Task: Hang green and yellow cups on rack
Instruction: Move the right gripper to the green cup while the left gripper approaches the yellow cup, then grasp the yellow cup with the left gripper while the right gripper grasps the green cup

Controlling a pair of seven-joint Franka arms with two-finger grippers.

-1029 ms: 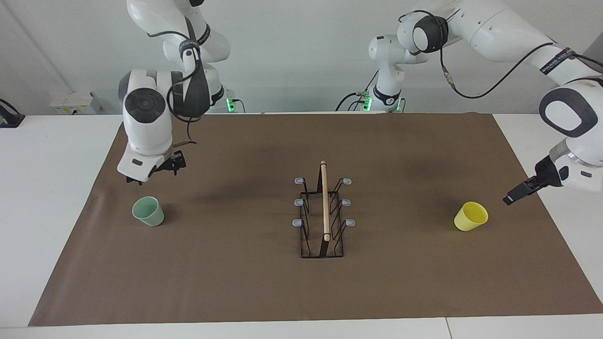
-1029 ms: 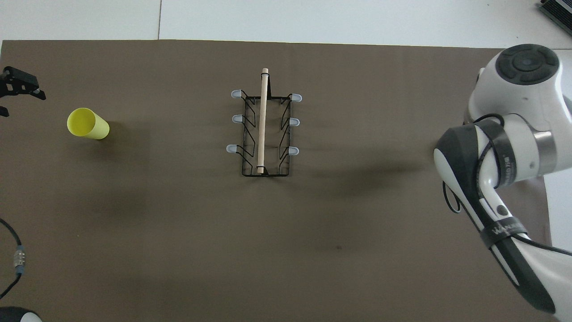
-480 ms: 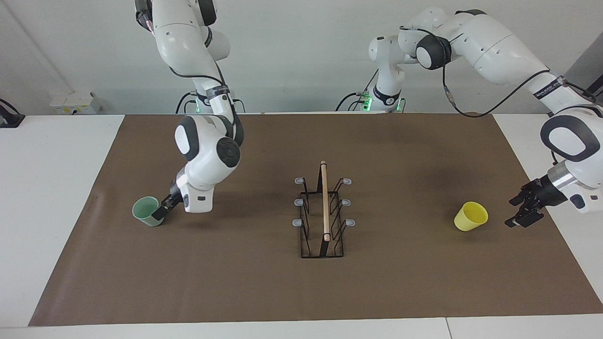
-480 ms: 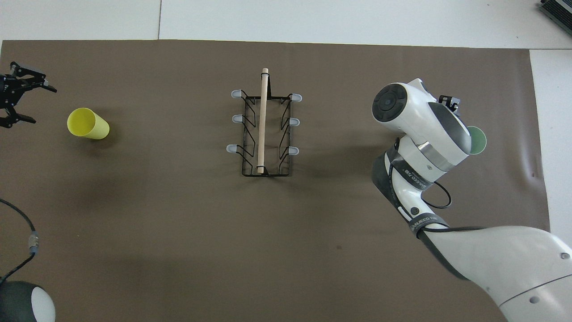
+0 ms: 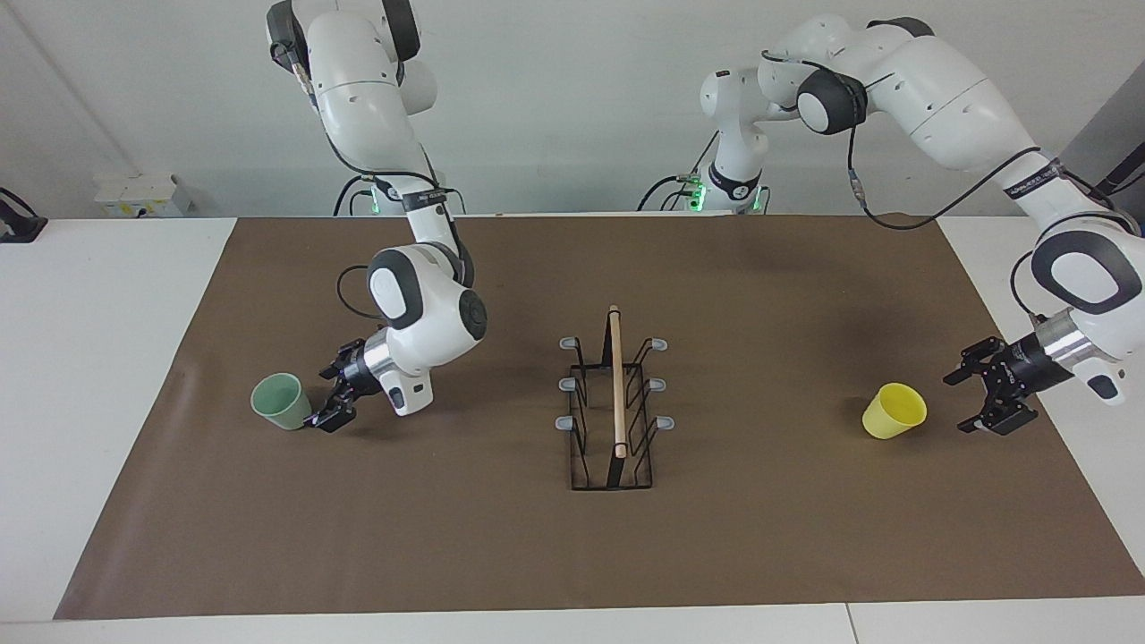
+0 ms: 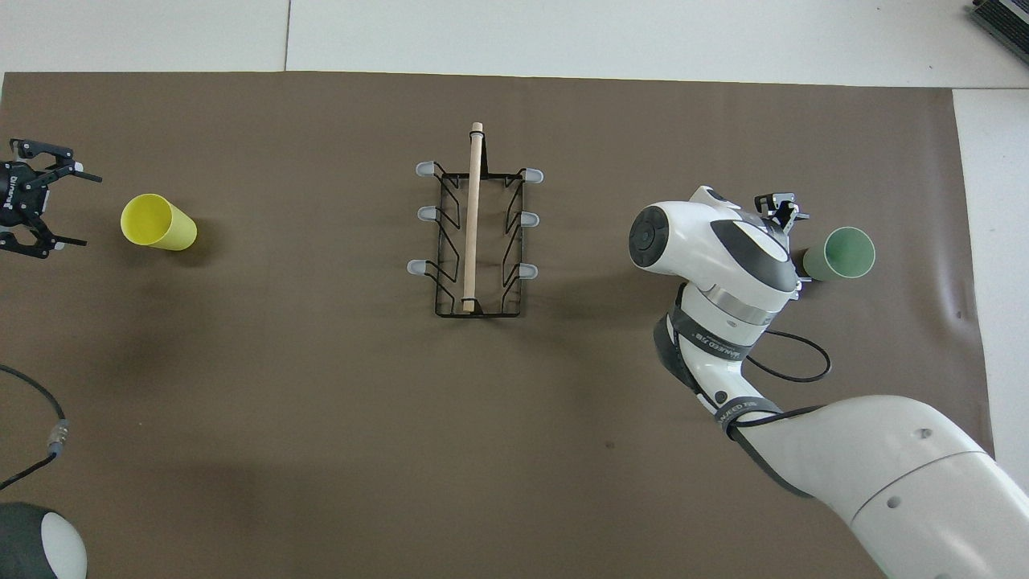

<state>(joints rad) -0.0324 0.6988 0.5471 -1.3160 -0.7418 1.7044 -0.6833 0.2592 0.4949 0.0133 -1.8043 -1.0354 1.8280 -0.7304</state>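
Two glossy white arms with rounded dark grey joint caps, black lettered bands and looping black cables; green lights glow at the bases. Each ends in a black skeletal tool: left tool [image 5: 982,399], right tool [image 5: 327,395].

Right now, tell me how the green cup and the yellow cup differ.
The green cup is pale mint and stands toward the right arm's end of the table; the yellow cup is bright yellow, toward the left arm's end. The right gripper, open, is close beside the green cup; the left gripper, also open, stands apart from the yellow cup. Both are similar handleless cups, mouths up, neither on the rack.
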